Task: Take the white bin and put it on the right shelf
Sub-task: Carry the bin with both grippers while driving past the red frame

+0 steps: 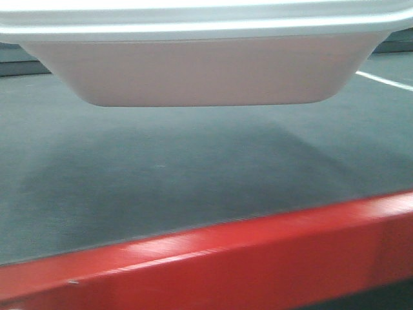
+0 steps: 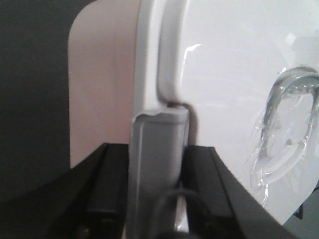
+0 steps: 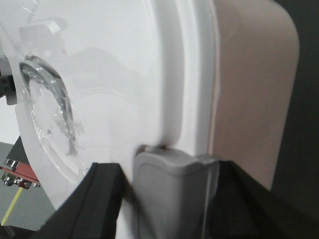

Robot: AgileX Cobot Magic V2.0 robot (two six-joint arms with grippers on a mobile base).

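The white bin (image 1: pixel 200 68) fills the top of the front view, held off the dark surface, its pinkish body below a white rim. In the left wrist view my left gripper (image 2: pixel 158 164) is shut on the bin's grey end latch (image 2: pixel 159 149), black fingers on either side; the glossy lid with recessed handle (image 2: pixel 289 124) lies to the right. In the right wrist view my right gripper (image 3: pixel 172 179) is shut on the opposite grey latch (image 3: pixel 174 184), with the lid (image 3: pixel 99 89) at left and the pinkish body (image 3: pixel 249 89) at right. The right shelf is out of view.
A red-painted metal rail (image 1: pixel 245 258) crosses the front view's bottom, tilted up to the right. Behind it lies a dark grey surface (image 1: pixel 161 168) with a white line (image 1: pixel 387 81) at the far right. A yellow floor line (image 3: pixel 12 206) shows at the lower left of the right wrist view.
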